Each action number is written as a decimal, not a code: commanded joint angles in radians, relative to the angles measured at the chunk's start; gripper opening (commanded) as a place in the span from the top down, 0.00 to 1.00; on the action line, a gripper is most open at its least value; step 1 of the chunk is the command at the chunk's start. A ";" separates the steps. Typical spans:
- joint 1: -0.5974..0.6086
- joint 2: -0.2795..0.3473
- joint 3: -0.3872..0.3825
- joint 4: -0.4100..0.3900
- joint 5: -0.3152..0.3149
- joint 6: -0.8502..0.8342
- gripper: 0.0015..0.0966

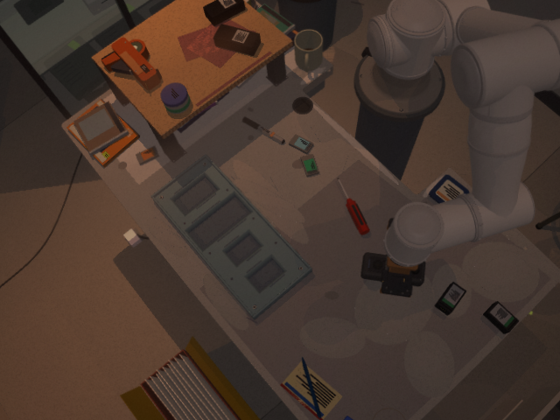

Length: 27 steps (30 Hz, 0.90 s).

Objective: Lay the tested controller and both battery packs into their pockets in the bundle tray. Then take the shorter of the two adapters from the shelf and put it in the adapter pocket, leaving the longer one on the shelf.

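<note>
The two battery packs [450,298] [500,317] lie apart on the table, right of the dark controller [375,266]. My gripper [397,284] is down over the controller and I grip it, the wrist hiding most of it. The grey-green bundle tray [231,235] lies at the table's middle with its four pockets showing nothing inside. On the raised cork shelf at the back, the two dark adapters [237,39] [223,10] lie apart, the nearer one resting on a reddish mat.
The cork shelf [192,58] also carries an orange tool and a purple tape roll. A red screwdriver [355,211], two small cards [306,153], a marker and a mug [308,48] lie on the table. A notepad with pen sits at the front edge.
</note>
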<state>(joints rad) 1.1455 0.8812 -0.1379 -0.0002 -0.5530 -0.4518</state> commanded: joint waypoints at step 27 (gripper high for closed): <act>0.000 -0.262 0.049 0.001 -0.305 0.000 1.00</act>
<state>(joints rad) 1.1456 0.6136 -0.0871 0.0012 -0.8655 -0.4519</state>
